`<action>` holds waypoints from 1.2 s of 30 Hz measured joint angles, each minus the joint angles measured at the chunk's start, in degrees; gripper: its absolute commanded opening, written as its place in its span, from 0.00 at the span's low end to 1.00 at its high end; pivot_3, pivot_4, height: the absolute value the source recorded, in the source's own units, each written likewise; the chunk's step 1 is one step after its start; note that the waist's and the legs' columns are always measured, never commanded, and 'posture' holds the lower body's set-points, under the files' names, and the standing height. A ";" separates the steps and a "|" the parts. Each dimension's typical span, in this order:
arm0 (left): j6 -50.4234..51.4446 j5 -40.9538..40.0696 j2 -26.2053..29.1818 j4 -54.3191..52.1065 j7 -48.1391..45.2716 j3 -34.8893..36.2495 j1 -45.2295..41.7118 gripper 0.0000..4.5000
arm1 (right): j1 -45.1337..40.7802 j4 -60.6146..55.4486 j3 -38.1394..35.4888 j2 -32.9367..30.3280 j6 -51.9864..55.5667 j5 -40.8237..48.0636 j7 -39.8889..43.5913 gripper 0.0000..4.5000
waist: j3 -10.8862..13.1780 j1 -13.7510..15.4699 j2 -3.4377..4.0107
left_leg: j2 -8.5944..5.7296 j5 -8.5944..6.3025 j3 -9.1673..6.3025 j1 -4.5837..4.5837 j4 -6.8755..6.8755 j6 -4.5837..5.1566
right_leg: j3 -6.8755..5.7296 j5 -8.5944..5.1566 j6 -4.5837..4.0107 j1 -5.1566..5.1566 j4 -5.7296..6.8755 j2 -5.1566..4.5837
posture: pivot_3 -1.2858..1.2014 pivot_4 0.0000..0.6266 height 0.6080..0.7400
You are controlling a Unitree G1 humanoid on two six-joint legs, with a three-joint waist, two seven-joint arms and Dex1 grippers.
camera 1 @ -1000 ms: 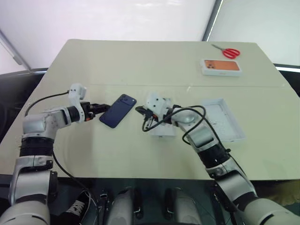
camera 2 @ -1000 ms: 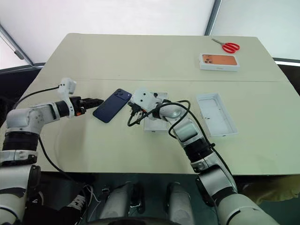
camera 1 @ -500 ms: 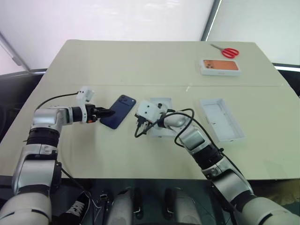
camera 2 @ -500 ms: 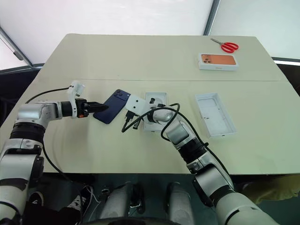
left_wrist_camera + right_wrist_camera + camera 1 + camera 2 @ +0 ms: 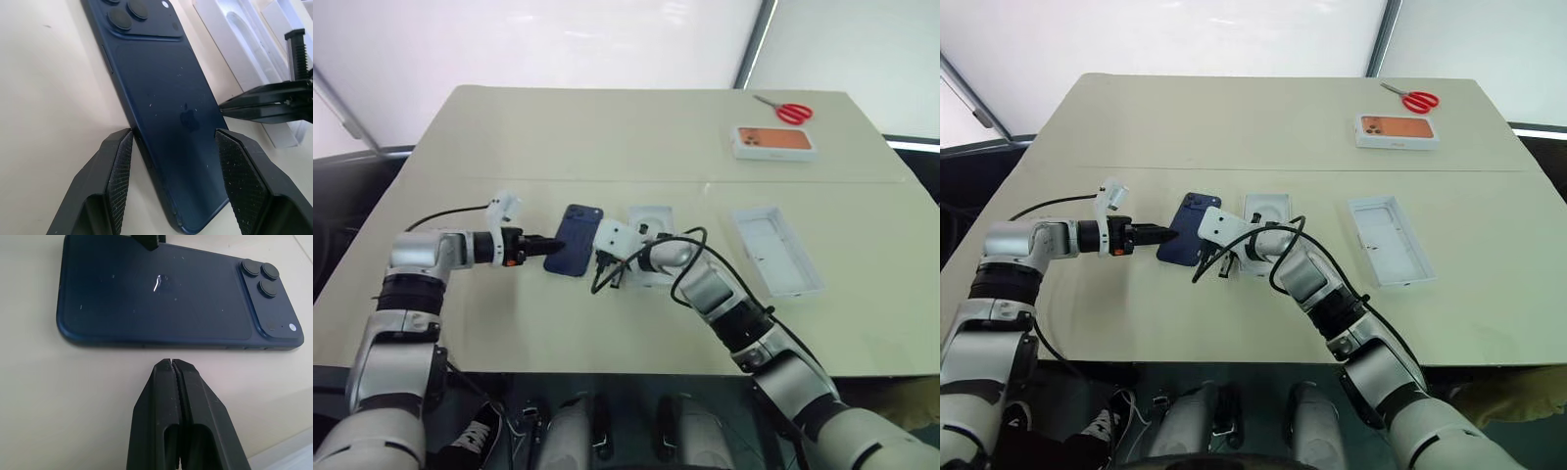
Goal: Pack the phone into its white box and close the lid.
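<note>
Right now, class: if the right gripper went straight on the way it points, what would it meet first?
Most likely the phone: the shut right gripper points at its long side edge, with bare table between them. How much gap remains is hard to judge.

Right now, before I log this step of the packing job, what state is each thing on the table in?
phone: back up, flat on the table, unpacked
white box: open, no phone inside
lid: off, lying inside up
left pincer: open, fingers astride the phone's end
right pincer: shut, tip beside the phone's long edge
orange-picture box: closed
scissors: lying flat near the far edge
</note>
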 measured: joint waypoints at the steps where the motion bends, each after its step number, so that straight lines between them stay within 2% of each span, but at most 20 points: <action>1: 0.30 -0.06 -0.16 -0.51 0.31 0.21 0.29 0.62 | -0.21 0.40 0.00 0.11 -0.12 -0.02 0.01 0.01 | -0.04 0.00 0.00 | 0.00 -0.02 0.00 0.00 0.00 -0.04 | 0.00 0.00 0.00 0.00 0.00 0.00 | 0.52 0.24 0.98; 9: 4.41 -0.97 -2.71 -3.08 5.22 3.14 1.77 0.62 | -0.53 2.81 0.53 0.44 -2.62 -0.94 -0.03 0.01 | -0.79 -0.07 0.11 | 0.00 -0.03 -0.04 0.11 -0.02 -0.05 | 0.00 -0.01 0.00 0.09 -0.01 0.00 | 0.52 0.24 0.98; 14: 10.08 -1.03 -3.42 -4.09 7.47 3.60 0.35 0.62 | -0.51 3.11 0.40 0.04 -3.16 -1.08 0.17 0.01 | -0.92 0.04 0.16 | -0.02 -0.04 -0.05 0.11 -0.02 -0.05 | 0.00 -0.02 0.00 0.11 -0.02 -0.01 | 0.52 0.24 0.98; 21: 18.07 -5.19 -7.64 -3.19 8.03 5.55 -0.94 0.62 | -0.52 3.65 0.21 0.23 -3.92 -1.00 -0.29 0.01 | -0.92 0.11 0.15 | -0.03 -0.03 -0.06 0.09 -0.02 -0.04 | -0.01 -0.02 0.01 0.10 -0.02 -0.01 | 0.52 0.24 0.98; 26: 17.68 -5.64 -7.96 -3.00 8.32 5.50 -0.81 0.62 | -0.51 3.76 0.21 0.29 -4.02 -1.00 -0.49 0.01 | -0.92 0.03 0.15 | -0.02 -0.03 -0.07 0.08 -0.02 -0.05 | -0.01 -0.02 0.01 0.10 -0.02 -0.01 | 0.52 0.24 0.98; 36: 17.48 -8.71 -7.93 -0.41 9.97 10.08 0.23 0.62 | -0.51 4.05 0.44 0.11 -4.87 -1.02 -0.84 0.01 | -0.91 -0.30 0.14 | 0.01 -0.03 -0.07 0.05 -0.02 -0.05 | -0.01 -0.02 0.01 0.03 -0.02 -0.01 | 0.52 0.24 0.98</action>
